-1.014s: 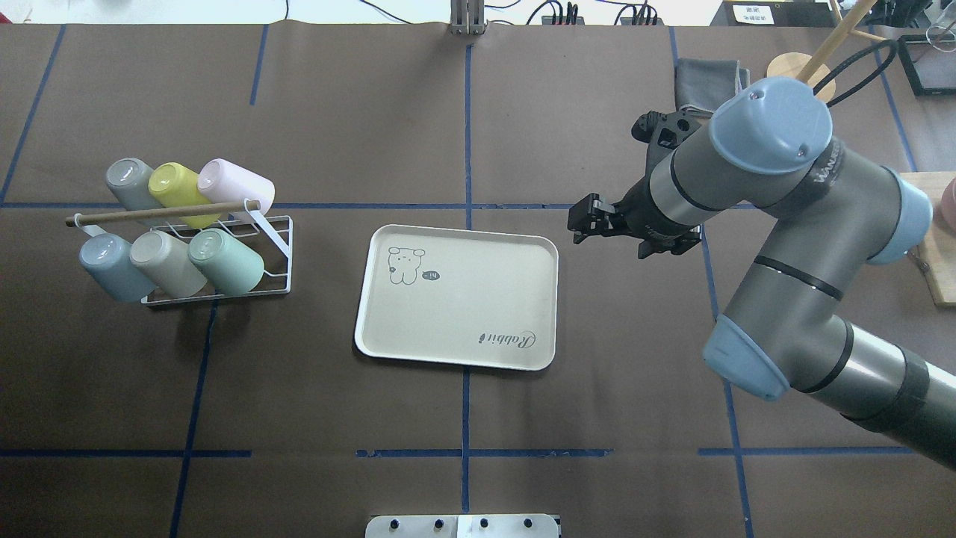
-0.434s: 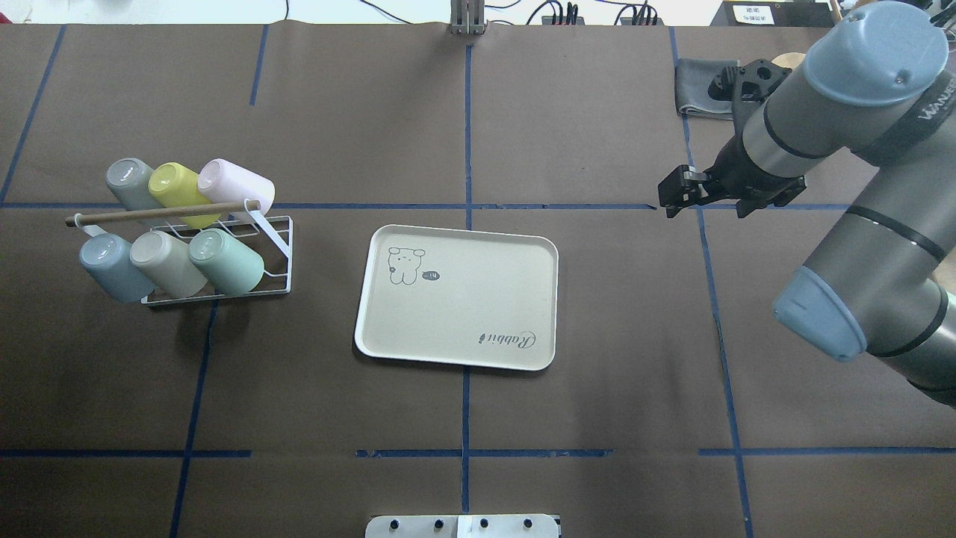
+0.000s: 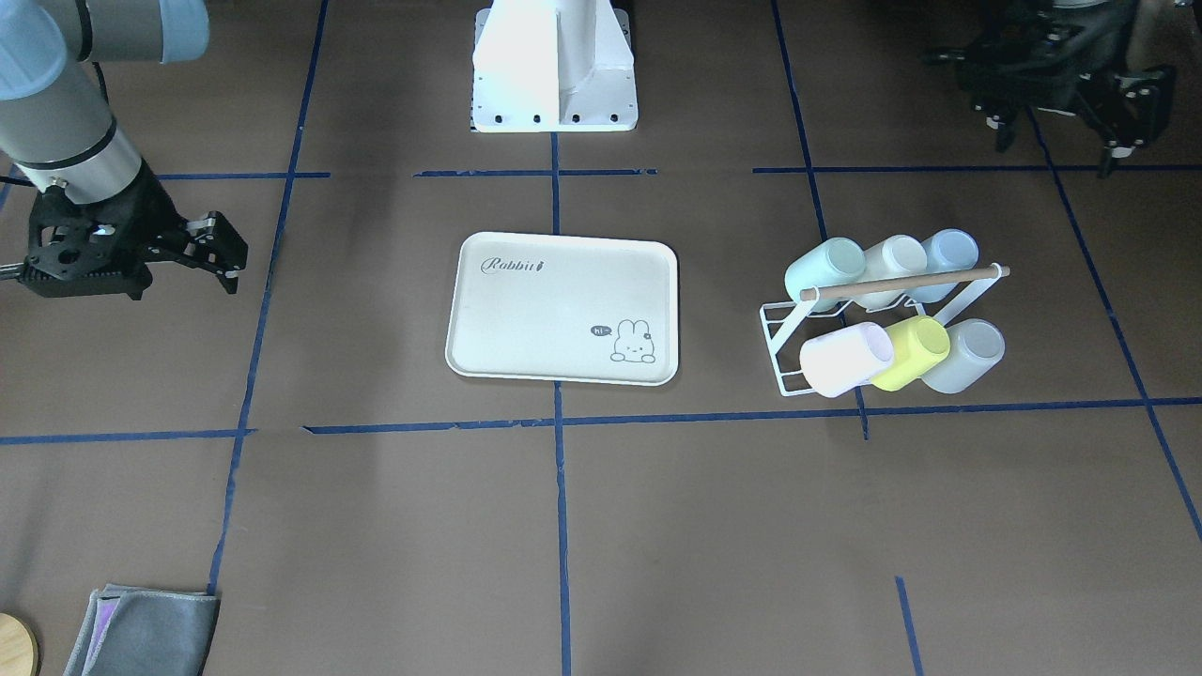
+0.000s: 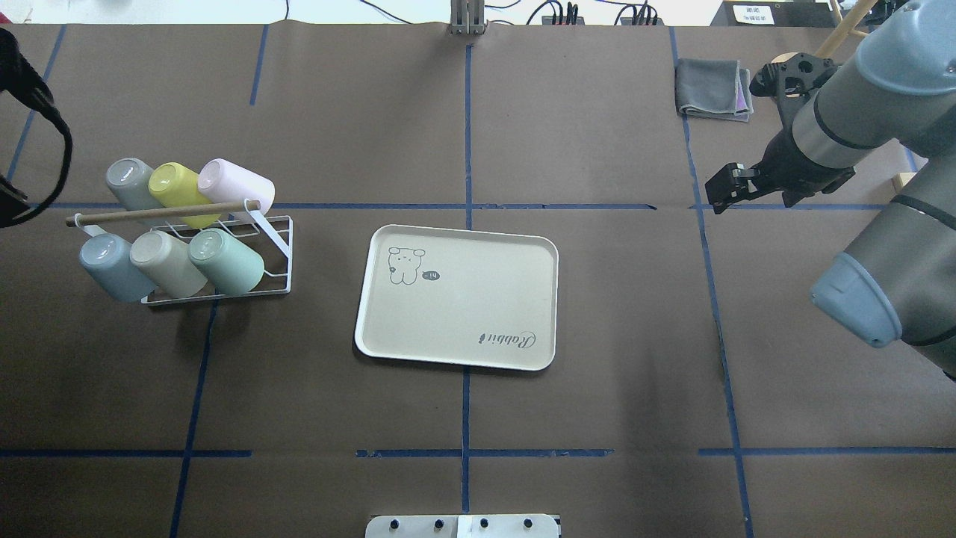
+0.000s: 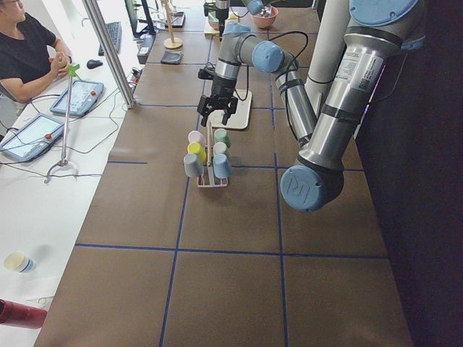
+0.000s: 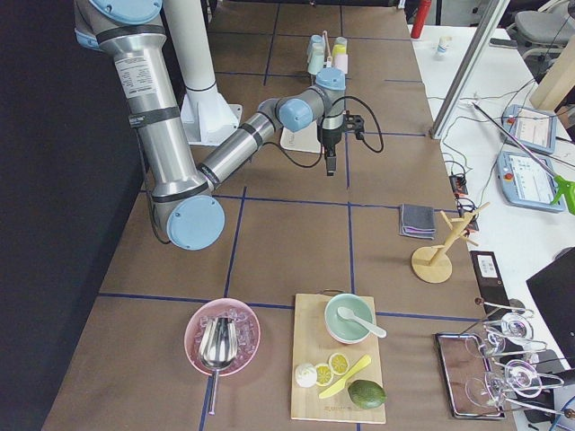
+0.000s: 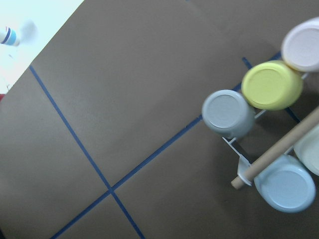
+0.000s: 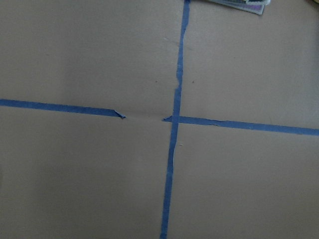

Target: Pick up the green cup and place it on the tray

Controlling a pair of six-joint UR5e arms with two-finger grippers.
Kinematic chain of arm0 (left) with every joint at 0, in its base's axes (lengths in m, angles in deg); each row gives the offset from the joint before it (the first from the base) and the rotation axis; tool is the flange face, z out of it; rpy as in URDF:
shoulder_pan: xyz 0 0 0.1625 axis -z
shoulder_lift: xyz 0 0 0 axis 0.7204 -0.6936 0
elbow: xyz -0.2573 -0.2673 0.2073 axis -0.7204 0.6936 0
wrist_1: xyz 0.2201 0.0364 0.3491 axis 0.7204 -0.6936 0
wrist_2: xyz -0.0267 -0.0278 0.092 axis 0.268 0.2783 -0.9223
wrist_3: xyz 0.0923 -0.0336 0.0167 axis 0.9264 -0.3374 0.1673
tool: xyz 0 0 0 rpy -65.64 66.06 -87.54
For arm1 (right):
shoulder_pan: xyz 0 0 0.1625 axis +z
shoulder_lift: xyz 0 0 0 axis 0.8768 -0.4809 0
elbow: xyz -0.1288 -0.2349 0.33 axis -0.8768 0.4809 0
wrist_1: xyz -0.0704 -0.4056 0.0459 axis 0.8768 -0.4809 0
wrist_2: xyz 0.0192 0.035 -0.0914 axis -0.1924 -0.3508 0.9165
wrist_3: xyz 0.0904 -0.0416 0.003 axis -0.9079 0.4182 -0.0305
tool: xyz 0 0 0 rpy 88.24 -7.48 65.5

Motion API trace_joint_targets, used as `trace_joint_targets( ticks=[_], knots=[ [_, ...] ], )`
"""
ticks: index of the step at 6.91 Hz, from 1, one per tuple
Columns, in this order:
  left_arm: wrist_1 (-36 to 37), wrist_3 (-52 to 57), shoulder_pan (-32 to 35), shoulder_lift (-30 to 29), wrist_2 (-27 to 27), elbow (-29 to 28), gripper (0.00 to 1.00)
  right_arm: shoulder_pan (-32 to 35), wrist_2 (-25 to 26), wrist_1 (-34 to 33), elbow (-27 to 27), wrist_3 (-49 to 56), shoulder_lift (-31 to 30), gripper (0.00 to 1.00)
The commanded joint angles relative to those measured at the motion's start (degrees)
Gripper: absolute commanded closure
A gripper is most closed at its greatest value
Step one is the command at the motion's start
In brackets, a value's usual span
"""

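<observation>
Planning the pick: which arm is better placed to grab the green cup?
Left. The left gripper hangs near the rack holding the green cup; the right gripper is beyond the tray.

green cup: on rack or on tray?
On the rack. The green cup sits tilted in it, the cup nearest the tray but apart from it.

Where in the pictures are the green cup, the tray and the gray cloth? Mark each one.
green cup [image 4: 228,263]: overhead view, on the middle of its side wall.
tray [image 4: 463,306]: overhead view, on its bare floor.
gray cloth [image 4: 709,86]: overhead view, on the middle of its top fold.
</observation>
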Motion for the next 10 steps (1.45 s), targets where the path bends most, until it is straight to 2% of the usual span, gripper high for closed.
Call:
trace_joint_targets(
  ticks=[1,2,3,4,6,8,9,10],
  knots=[
    [2.97,0.42,-12.68,-1.23,-15.77,0.83,0.00,1.60,-0.81,0.10,0.84,2.40,-0.85,0.00],
    [5.25,0.42,-19.09,-1.85,-24.90,0.74,0.00,1.78,-0.90,0.10,0.93,2.40,-1.11,0.00],
    [9.01,2.86,-24.64,-2.55,-30.30,0.39,0.01,1.95,-1.08,0.18,1.02,2.40,-1.28,0.00],
    [12.44,8.36,-28.17,-3.77,-36.53,-0.14,0.01,1.96,-1.08,0.18,1.02,2.32,-1.29,0.00],
    [17.03,18.13,-33.63,-3.96,-45.51,-3.02,0.01,1.96,-1.08,0.27,1.81,2.14,-1.29,0.00],
    [17.14,26.30,-38.46,-4.14,-50.54,-6.11,0.01,1.96,-1.08,0.27,2.08,2.05,-1.29,0.00],
    [16.87,26.26,-40.06,-4.31,-51.18,-7.25,0.00,2.13,-1.08,0.27,2.08,2.05,-1.37,0.00],
    [16.70,26.08,-40.25,-6.84,-51.27,-11.61,0.00,2.48,-1.52,0.27,2.08,2.05,-1.72,0.00]
  ],
)
